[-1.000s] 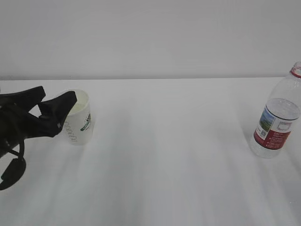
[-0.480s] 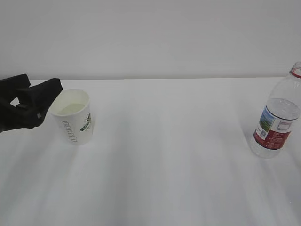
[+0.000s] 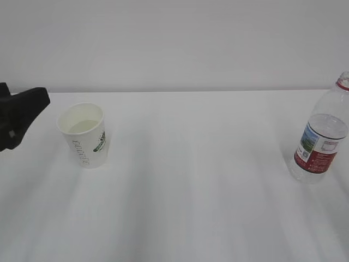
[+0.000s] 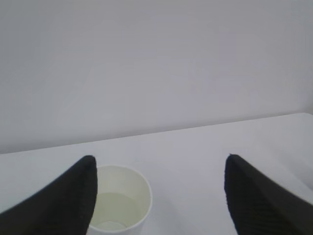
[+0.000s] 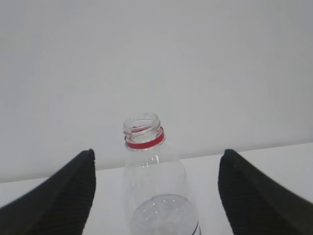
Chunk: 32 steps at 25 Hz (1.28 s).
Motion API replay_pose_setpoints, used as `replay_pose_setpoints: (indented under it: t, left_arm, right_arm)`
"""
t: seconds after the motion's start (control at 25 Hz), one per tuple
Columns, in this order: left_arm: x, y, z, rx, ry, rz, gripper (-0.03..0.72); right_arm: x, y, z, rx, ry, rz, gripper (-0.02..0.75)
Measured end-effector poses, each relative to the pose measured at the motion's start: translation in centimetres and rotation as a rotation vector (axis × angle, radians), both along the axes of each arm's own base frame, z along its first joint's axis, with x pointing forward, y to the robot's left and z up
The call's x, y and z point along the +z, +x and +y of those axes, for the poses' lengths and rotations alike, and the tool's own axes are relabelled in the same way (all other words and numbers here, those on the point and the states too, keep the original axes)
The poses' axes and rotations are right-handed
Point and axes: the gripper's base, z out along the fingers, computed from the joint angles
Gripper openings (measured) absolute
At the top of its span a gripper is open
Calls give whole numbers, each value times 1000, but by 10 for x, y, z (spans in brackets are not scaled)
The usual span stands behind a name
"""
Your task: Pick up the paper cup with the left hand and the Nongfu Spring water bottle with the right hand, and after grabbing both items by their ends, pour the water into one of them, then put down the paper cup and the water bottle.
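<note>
Retreat marks this moment: the left hand (image 3: 19, 115), which a second ago had its black fingers around the paper cup (image 3: 84, 135), has drawn back to the left edge of the exterior view and now sits apart from it, jaws spread wide and holding nothing. The cup stands upright on the white table (image 3: 191, 180) where it stood before, a shallow pool of the water (image 4: 115, 211) visible in its bottom through the left wrist view, where the cup appears low between the two dark fingers (image 4: 73, 196). Across the table, well apart at the right edge, the Nongfu Spring water bottle (image 3: 322, 134) stands upright too, its cap off and red neck ring showing, water reaching roughly to the top of its label. The right hand (image 5: 156, 196) is out of the exterior view; its own camera shows the jaws wide open either side of the bottle's neck, not touching it. With both vessels set down and released, the pour appears done and the task looks to be at or near its close.
</note>
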Motion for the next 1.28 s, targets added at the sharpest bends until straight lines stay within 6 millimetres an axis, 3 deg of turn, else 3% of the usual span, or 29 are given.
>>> replay_pose_setpoints:
  t: [0.36,0.68,0.84,0.96,1.28]
  left_arm:
    - [15,-26,12,0,13,33,589]
    - [19,-51,23,0,40,94,588]
    - [21,-57,25,0,65,150,587]
    - [34,-57,26,0,84,193,587]
    - [71,-62,27,-1,135,322,575]
  right_arm:
    - [11,14,0,12,33,53,589]
    - [57,10,-2,-18,-12,48,589]
    - [82,-4,-4,-49,-24,48,589]
    - [99,-18,-5,-68,-29,26,589]
    - [121,-67,-8,-130,-45,65,589]
